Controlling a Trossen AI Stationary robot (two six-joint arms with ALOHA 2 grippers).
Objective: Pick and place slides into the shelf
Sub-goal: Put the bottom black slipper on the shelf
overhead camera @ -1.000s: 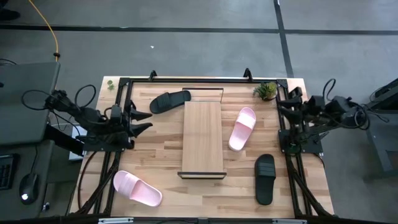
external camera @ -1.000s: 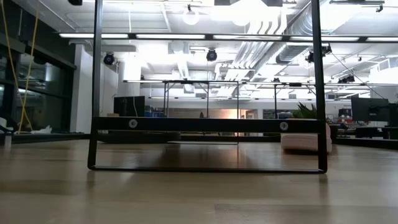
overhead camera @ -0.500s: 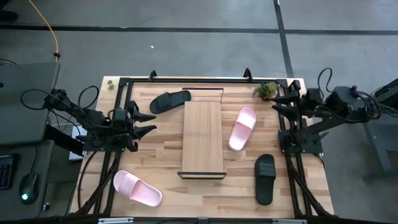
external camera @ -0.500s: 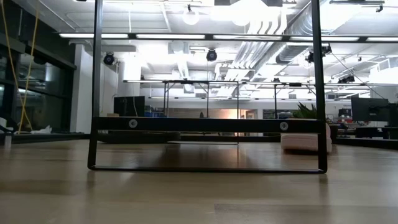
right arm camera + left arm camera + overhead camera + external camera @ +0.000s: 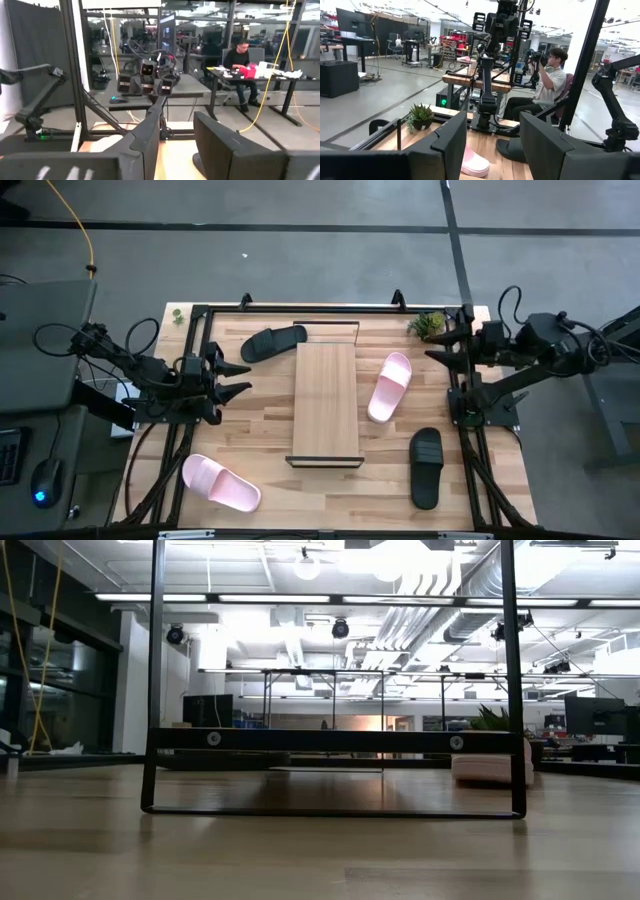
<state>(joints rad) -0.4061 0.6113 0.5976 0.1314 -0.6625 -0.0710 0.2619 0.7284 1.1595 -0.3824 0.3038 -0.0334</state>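
Observation:
The shelf (image 5: pixel 325 405), a long light-wood board with a black wire frame (image 5: pixel 330 775) at its near end, lies in the middle of the table. A black slide (image 5: pixel 273 342) lies sole down at the far left, and a pink slide (image 5: pixel 389 386) lies right of the shelf. A second black slide (image 5: pixel 426 467) lies at the near right and a second pink slide (image 5: pixel 220 482) at the near left. My left gripper (image 5: pixel 246 377) is open and empty at the table's left side. My right gripper (image 5: pixel 437 348) is open and empty at the far right.
A small potted plant (image 5: pixel 428 325) stands at the far right corner, close to my right gripper. Black metal rails (image 5: pixel 300 308) run along the table's edges. People sit at desks in the room beyond the table (image 5: pixel 552 82).
My right gripper has gone a little toward the table's left, coming in over the table's right side. My left gripper has crept slightly toward the shelf. The slides and the shelf have stayed where they were.

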